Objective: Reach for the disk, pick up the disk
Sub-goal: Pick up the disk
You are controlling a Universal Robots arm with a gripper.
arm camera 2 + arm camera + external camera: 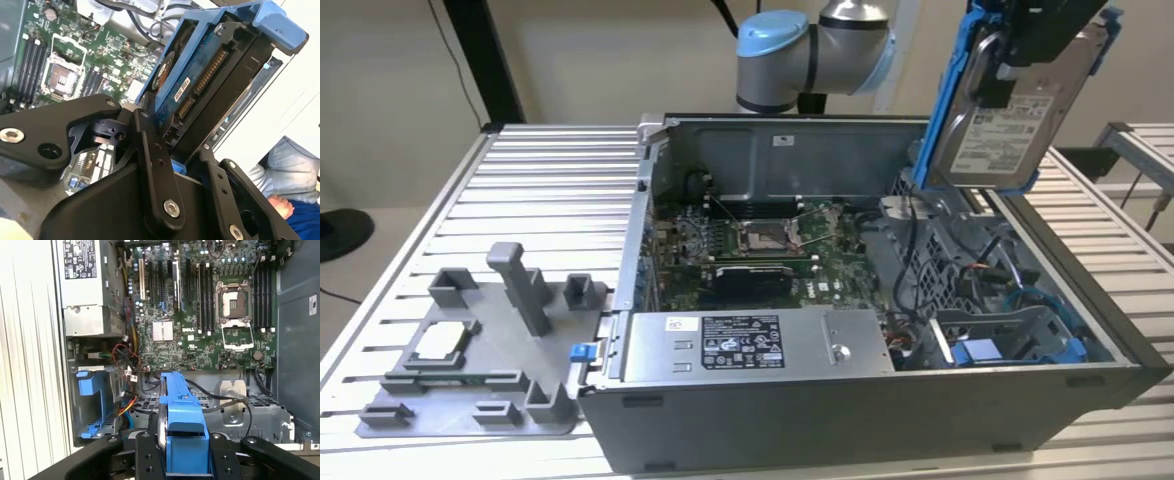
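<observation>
The disk (994,130) hangs in the air above the far corner of the open computer case, at the exterior view's right. It is silver-grey with a white label and a bright blue bracket, and it stands on edge. My gripper (1034,40) is shut on its upper end. In the second wrist view, the black fingers (150,165) clamp the disk (200,85) from both sides, its connector edge facing the camera. In the first wrist view, the blue bracket of the disk (182,430) sits between the two fingers (147,457), above the case's metal drive bay.
The open case (854,420) shows the motherboard (761,245), a grey power supply (747,345) and a blue drive cage (1001,345). A grey fixture (480,350) stands on the slatted table at the exterior view's left. A person's sleeve (295,165) is beside the case.
</observation>
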